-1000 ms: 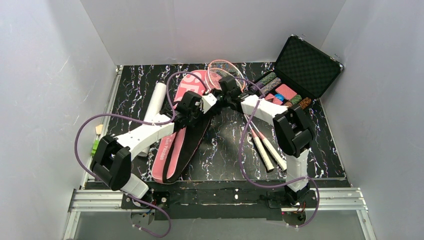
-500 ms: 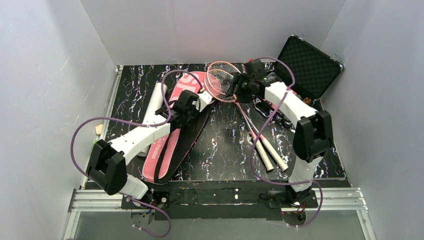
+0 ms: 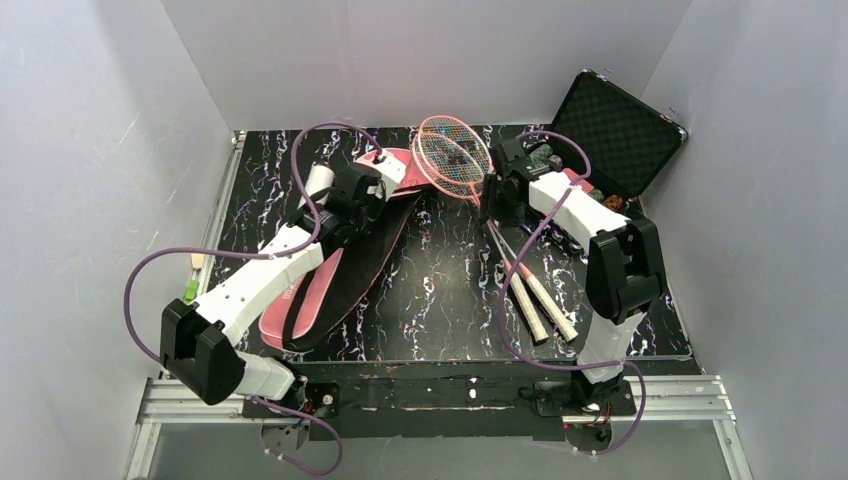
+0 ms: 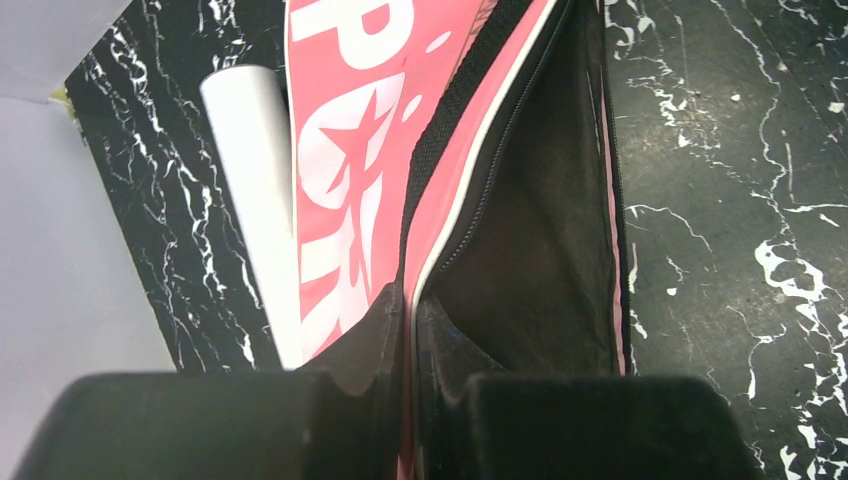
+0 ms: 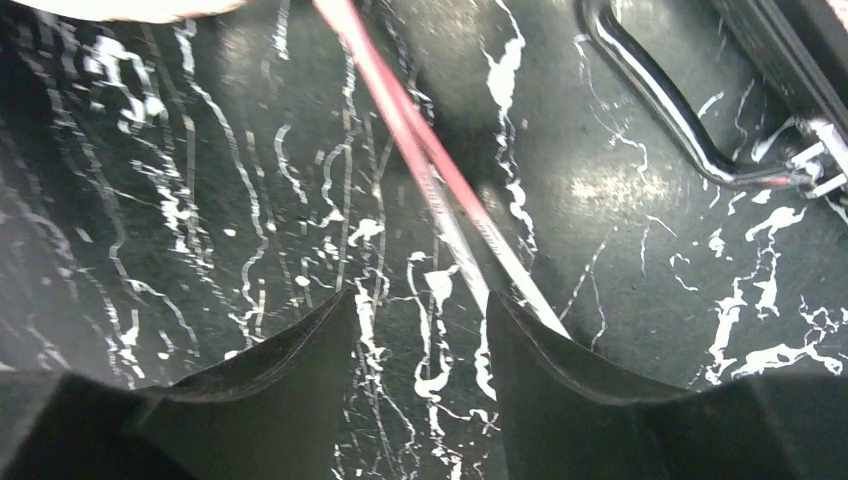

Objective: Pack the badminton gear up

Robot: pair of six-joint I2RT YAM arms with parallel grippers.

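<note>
Bag swung leftward, dragged by left gripper clamped on zip edge. Right gripper shifted off bag mouth to above racket shafts; fingers parted.

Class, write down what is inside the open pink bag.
Only dark lining shows inside the bag; nothing else is visible in it. Its near end is hidden behind the left fingers pinching its edge.

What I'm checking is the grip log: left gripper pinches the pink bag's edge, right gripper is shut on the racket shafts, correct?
No: the right gripper is open, jaws apart, not gripping the racket shafts, as the right wrist view shows. The left gripper does pinch the pink bag by its edge.
</note>
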